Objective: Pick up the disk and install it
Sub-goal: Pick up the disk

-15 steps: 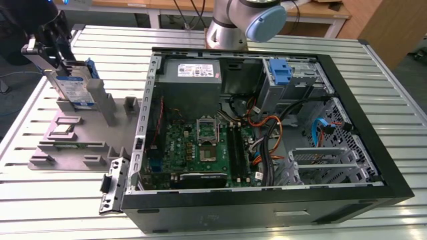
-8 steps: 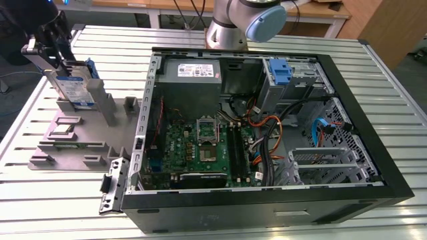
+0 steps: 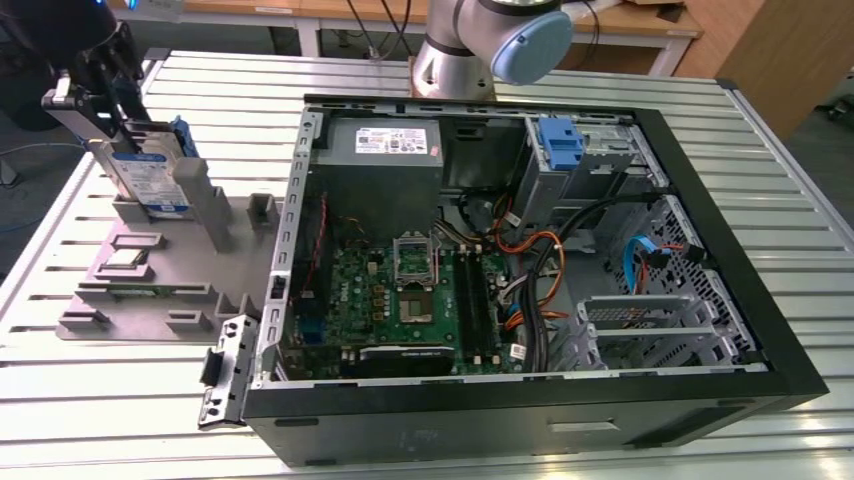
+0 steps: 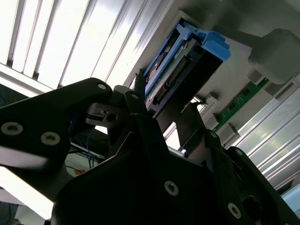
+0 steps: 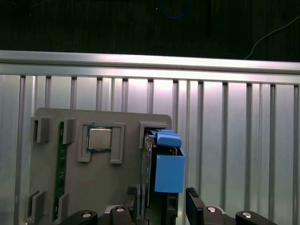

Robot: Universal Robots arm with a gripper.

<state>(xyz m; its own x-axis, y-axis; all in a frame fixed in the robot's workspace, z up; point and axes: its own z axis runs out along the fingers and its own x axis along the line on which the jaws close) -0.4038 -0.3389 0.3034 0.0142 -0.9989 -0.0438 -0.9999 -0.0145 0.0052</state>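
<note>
The disk (image 3: 144, 180) stands on edge in a slot at the far corner of a grey plastic tray (image 3: 174, 290), on the exterior view's left. Its long axis runs roughly upright with a slight lean, and its flat labelled face shows in the exterior view. It is a thin silver-metal slab with a white-and-blue label, framed by a blue plastic bracket whose boxy tab sits at the upper end. In the second wrist view the narrow edge is seen end-on (image 5: 168, 173), with a row of connector pins along it (image 4: 187, 61).

The claw (image 3: 127, 128) sits over that upper end, open, one black finger (image 5: 132, 199) on each side with a sliver of gap.

The matte tray has raised blocky ribs. It also holds a square metal-topped chip (image 5: 100, 138) and a green memory stick (image 5: 60, 164).

The tray lies on a desk (image 3: 134, 400) of ribbed aluminium slats, just beside an open black computer case (image 3: 787, 380).
</note>
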